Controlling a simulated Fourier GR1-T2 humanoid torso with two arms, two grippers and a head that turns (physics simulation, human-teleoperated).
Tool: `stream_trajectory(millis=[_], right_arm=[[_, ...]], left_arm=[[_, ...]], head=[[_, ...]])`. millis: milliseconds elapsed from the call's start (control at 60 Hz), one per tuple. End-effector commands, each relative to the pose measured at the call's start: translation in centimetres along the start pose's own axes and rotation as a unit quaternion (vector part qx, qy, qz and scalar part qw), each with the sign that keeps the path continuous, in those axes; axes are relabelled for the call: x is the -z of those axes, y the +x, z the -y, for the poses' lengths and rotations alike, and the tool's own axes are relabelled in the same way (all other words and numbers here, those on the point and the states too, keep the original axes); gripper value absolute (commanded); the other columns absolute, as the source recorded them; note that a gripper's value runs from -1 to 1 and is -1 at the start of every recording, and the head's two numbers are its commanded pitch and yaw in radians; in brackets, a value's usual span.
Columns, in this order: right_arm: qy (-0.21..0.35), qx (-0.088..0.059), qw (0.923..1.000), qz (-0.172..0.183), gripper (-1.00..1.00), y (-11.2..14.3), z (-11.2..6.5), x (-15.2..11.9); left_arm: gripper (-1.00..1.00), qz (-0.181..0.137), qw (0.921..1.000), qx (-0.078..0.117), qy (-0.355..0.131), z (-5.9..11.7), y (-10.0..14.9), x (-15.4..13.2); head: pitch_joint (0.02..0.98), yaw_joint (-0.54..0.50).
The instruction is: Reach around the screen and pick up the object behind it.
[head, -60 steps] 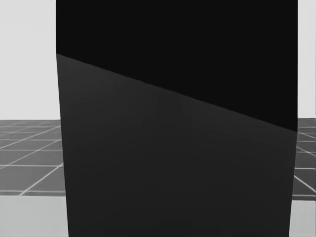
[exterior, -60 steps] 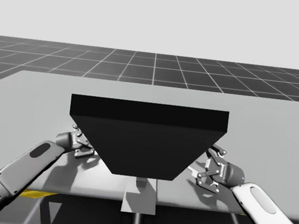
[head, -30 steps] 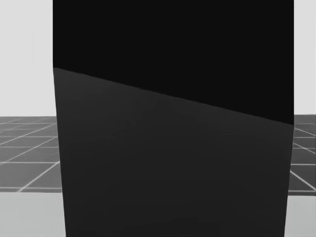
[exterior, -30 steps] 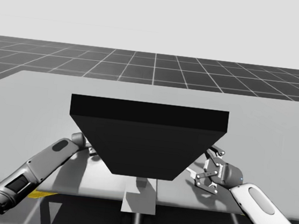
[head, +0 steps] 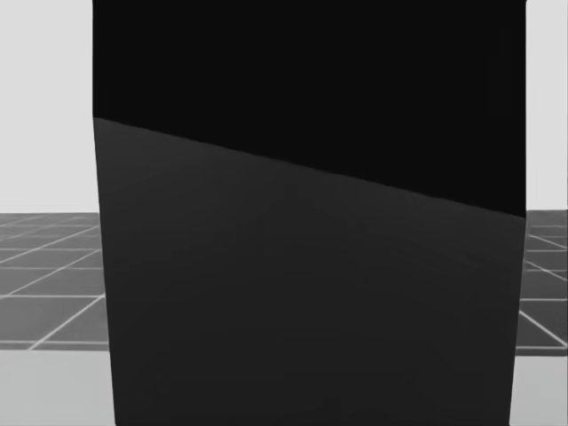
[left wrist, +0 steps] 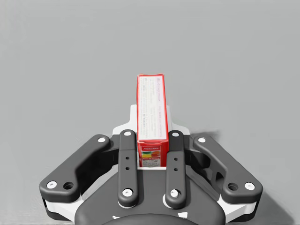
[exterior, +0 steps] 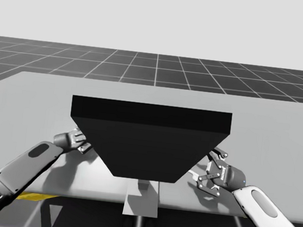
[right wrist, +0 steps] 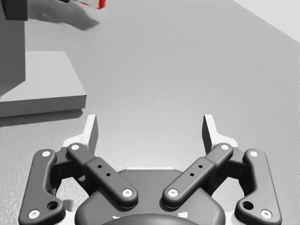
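Observation:
In the left wrist view my left gripper (left wrist: 151, 123) is shut on a narrow red box (left wrist: 151, 110) with a white printed side, which stands on end between the fingers over bare grey table. From above, the left gripper (exterior: 78, 140) sits at the left edge of the black screen (exterior: 148, 140). At the screen's right edge my right gripper (exterior: 214, 171) is open with nothing between its fingers (right wrist: 91, 130). Far ahead of the right gripper (right wrist: 151, 132), a scrap of red box (right wrist: 92, 3) shows past the screen's base. The screen (head: 311, 222) blocks my head view.
The screen stands on a flat grey base slab (right wrist: 42, 84) in the middle of the grey table (exterior: 280, 139). A narrow grey post (exterior: 141, 200) runs under the screen at the table's front edge. A yellow strip (exterior: 35, 196) lies below the front edge at the left.
My left arm reached in behind the screen's left edge and has drawn back out a little. The right gripper has barely moved. My head has turned slightly.

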Motion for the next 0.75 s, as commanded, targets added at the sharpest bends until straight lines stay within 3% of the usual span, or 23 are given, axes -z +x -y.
stream_trajectory(millis=[17,217,267,300,583,600,750], right_arm=[[-0.004,-0.001,0.9917,0.129,-1.00,1.3,0.2,0.0],[-0.008,-0.004,0.9916,0.129,-1.00,1.3,0.2,0.0],[-0.015,-0.014,0.9910,0.132,-1.00,1.3,0.3,0.1],[-0.016,-0.008,0.9912,0.131,-1.00,1.3,0.3,0.1],[-0.031,0.000,0.9912,0.128,-1.00,1.2,0.4,0.2],[-0.031,-0.001,0.9912,0.129,-1.00,1.2,0.4,0.2],[-0.031,0.003,0.9912,0.129,-1.00,1.1,0.4,0.2]], left_arm=[[1.00,0.009,0.9996,0.021,0.018,-3.3,2.4,-3.1],[1.00,0.042,0.9965,0.040,0.059,-5.2,5.7,-5.4],[1.00,0.053,0.9951,0.052,0.066,-5.3,7.0,-5.7],[1.00,0.059,0.9942,0.057,0.068,-5.3,7.8,-5.9],[1.00,0.116,0.9815,0.118,0.096,-4.3,14.5,-6.4],[1.00,0.126,0.9782,0.130,0.102,-4.0,15.8,-6.4],[1.00,0.173,0.9656,0.157,0.114,-2.8,20.2,-6.7]], head=[[0.145,0.03],[0.141,0.03],[0.139,0.03],[0.139,0.03],[0.137,0.03],[0.137,0.03],[0.137,0.03]])
